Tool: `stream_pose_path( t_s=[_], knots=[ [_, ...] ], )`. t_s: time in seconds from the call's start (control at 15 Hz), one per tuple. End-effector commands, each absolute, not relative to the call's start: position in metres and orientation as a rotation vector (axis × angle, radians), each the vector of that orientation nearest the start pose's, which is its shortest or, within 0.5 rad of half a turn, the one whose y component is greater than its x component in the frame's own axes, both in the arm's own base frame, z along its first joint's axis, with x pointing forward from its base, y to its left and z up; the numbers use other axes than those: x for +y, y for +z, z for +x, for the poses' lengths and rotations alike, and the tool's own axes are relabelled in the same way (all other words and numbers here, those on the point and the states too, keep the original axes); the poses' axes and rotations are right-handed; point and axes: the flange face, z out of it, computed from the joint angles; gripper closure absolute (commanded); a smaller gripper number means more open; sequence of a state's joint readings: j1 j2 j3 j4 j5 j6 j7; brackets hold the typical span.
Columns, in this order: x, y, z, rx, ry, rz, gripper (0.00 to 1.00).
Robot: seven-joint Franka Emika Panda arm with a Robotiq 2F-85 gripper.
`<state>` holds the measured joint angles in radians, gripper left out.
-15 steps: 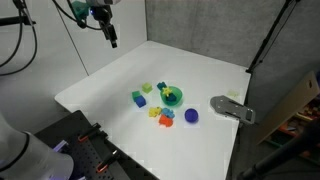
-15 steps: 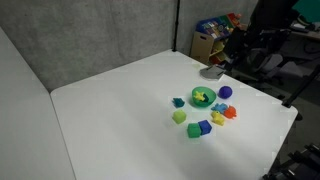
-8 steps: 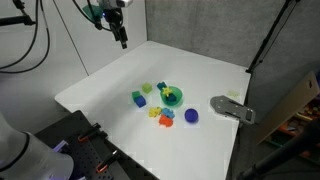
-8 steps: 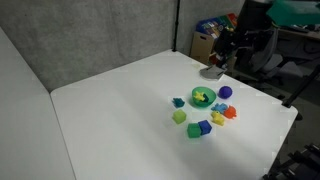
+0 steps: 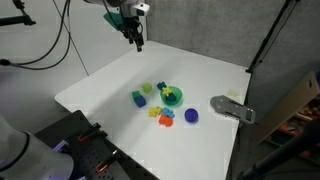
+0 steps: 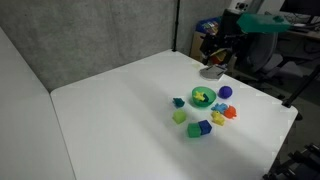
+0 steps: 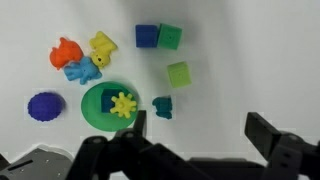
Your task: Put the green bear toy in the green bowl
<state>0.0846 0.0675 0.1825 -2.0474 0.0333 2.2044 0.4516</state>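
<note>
- The hand (image 5: 138, 42) hangs high over the white counter (image 5: 200, 65), well above the cluster of toys.
- In the wrist view its two fingers (image 7: 262, 132) stand wide apart with only bare counter between them, so the hand is released and holds nothing.
- The green bear toy (image 7: 162, 107) lies on the counter just beside the green bowl (image 7: 95, 118), outside its rim (whether it touches the rim I cannot tell).
- Inside the bowl sits a yellow star-shaped toy (image 7: 123, 104), with a dark-blue block next to it.
- A yellow-green block (image 7: 179, 74) lies near the bear, on the side away from the bowl.
- Past it, a blue block (image 7: 147, 36) and a green block (image 7: 170, 37) sit side by side.
- On the bowl's other side lies a dark-blue ball (image 7: 45, 105).
- Near the ball, an orange toy (image 7: 65, 52), a yellow toy (image 7: 102, 45) and a light-blue toy (image 7: 82, 70) are bunched close together.
</note>
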Motion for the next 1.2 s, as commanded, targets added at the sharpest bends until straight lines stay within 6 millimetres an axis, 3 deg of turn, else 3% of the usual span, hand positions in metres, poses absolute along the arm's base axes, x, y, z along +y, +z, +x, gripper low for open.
stream_pose_path(
  t_s=[0.0, 0.6, 1.13],
  knots=[
    [0.157, 0.392, 0.591, 0.21, -0.14, -3.056, 0.0],
    [0.189, 0.293, 0.656, -0.035, -0.164, -3.112, 0.0],
    [0.177, 0.218, 0.719, -0.105, -0.072, -3.13, 0.0]
  ],
)
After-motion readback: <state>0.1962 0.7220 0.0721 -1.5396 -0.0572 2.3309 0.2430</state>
